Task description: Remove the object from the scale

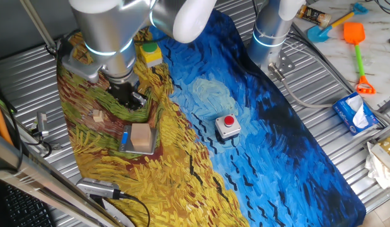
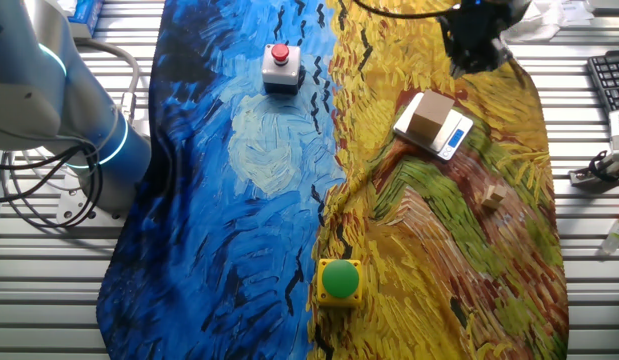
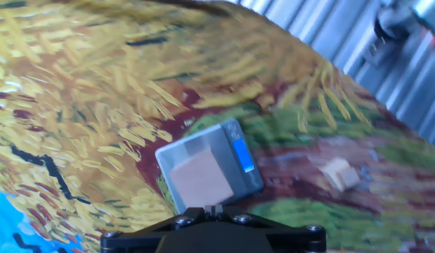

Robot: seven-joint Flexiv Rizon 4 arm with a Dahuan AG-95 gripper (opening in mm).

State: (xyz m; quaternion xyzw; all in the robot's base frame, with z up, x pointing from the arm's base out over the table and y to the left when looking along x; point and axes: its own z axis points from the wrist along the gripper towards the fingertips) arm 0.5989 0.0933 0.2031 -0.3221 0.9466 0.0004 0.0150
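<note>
The light-tan wooden cube [image 1: 142, 137] sits on the scale [image 1: 126, 146], a thin grey plate with a blue strip, on the yellow part of the painted cloth. Both also show in the other fixed view, the cube [image 2: 429, 118] on the scale [image 2: 455, 136], and in the hand view, the cube [image 3: 199, 179] on the scale [image 3: 203, 144]. My gripper [image 1: 134, 99] hangs above the cloth just beyond the scale, apart from the cube. In the hand view the gripper [image 3: 213, 209] has its fingertips together, with nothing between them. It also shows in the other fixed view [image 2: 475, 58].
A much smaller wooden bit [image 1: 97, 116] lies on the cloth beside the scale. A grey box with a red button [image 1: 228, 126] stands mid-cloth. A yellow box with a green button [image 1: 150, 53] stands behind the arm. Cables and tools lie on the metal table at the edges.
</note>
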